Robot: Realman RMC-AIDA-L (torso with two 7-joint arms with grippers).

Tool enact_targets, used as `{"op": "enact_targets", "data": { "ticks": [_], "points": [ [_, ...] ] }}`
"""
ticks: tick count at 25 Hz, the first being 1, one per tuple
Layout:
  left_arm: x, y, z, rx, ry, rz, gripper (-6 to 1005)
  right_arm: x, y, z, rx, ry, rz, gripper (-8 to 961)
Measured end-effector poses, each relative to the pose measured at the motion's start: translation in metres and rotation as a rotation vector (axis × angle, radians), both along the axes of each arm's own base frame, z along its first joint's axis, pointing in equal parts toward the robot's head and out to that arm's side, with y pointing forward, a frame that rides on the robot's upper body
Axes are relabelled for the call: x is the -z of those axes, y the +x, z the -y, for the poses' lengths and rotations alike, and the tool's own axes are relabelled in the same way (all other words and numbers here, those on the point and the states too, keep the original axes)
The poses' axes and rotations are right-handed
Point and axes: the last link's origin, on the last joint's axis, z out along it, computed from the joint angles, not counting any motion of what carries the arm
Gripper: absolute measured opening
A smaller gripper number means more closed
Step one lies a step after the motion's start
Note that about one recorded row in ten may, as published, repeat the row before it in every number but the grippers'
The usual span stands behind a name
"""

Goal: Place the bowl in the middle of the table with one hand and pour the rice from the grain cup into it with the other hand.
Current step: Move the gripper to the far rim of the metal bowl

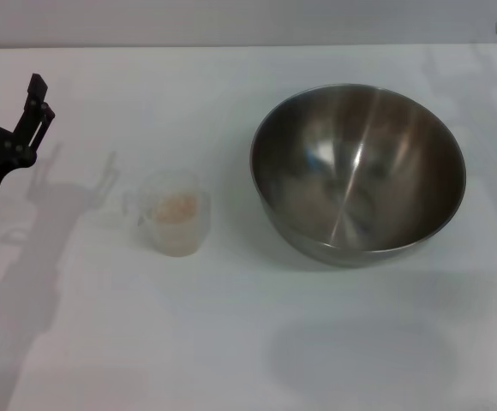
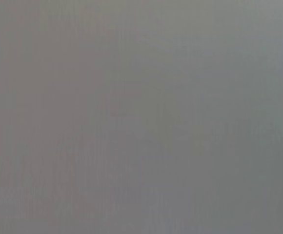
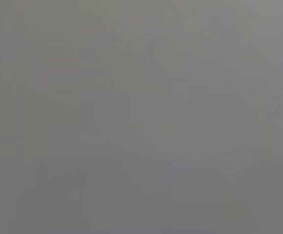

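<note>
Bowl placement is pending, I judge: left gripper, jaws open, waits beside grain cup of rice; right arm unseen.

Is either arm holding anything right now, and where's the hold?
Nothing is held. The left gripper is out at the table's left edge, apart from the grain cup. The bowl stands free; the right gripper is not in view.

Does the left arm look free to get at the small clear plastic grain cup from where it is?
Probably yes: the left gripper hangs at the table's left edge, and only bare white tabletop lies between it and the cup.
</note>
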Motion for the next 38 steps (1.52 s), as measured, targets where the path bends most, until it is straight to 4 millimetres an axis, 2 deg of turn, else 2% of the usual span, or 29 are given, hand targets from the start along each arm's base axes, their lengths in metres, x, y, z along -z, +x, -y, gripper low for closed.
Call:
{"op": "enact_targets", "data": {
  "ticks": [1, 4, 5, 7, 9, 10, 11, 15, 19, 20, 25, 38],
  "points": [
    [0.000, 0.000, 0.000, 0.000, 0.000, 0.000, 842, 0.000, 0.000, 0.000, 0.000, 0.000, 0.000, 732],
    [-0.001, -0.001, -0.001, -0.004, 0.006, 0.002, 842, 0.001, -0.021, -0.002, 0.048, -0.120, -0.025, 730],
    [-0.002, -0.001, -0.001, -0.005, 0.010, 0.002, 841, 0.002, -0.034, -0.002, 0.100, -0.225, -0.026, 730],
    [-0.003, -0.001, -0.001, -0.009, 0.015, 0.004, 841, 0.000, -0.041, -0.002, 0.118, -0.266, -0.025, 728],
    [-0.005, -0.003, -0.002, -0.017, 0.025, 0.007, 840, -0.005, -0.055, 0.000, 0.165, -0.358, -0.012, 727],
    [-0.005, -0.003, -0.002, -0.019, 0.028, 0.008, 840, -0.010, -0.064, 0.005, 0.226, -0.456, 0.008, 726],
    [-0.005, -0.003, -0.002, -0.019, 0.028, 0.008, 839, -0.010, -0.064, 0.005, 0.226, -0.456, 0.008, 725],
    [-0.006, -0.003, -0.003, -0.019, 0.034, 0.009, 837, -0.029, -0.081, 0.008, 0.398, -0.681, 0.091, 722],
    [-0.007, -0.002, -0.007, -0.008, 0.029, -0.009, 835, -0.034, -0.079, 0.004, 0.495, -0.798, 0.135, 719],
    [-0.007, -0.001, -0.008, -0.004, 0.028, -0.016, 835, -0.032, -0.075, 0.003, 0.546, -0.874, 0.168, 719],
    [-0.009, 0.000, -0.012, 0.002, 0.030, -0.028, 832, -0.027, -0.066, -0.001, 0.626, -0.961, 0.223, 715],
    [-0.010, 0.003, -0.019, 0.013, 0.030, -0.038, 825, -0.005, -0.038, -0.006, 0.711, -1.058, 0.262, 706]
  ]
}}
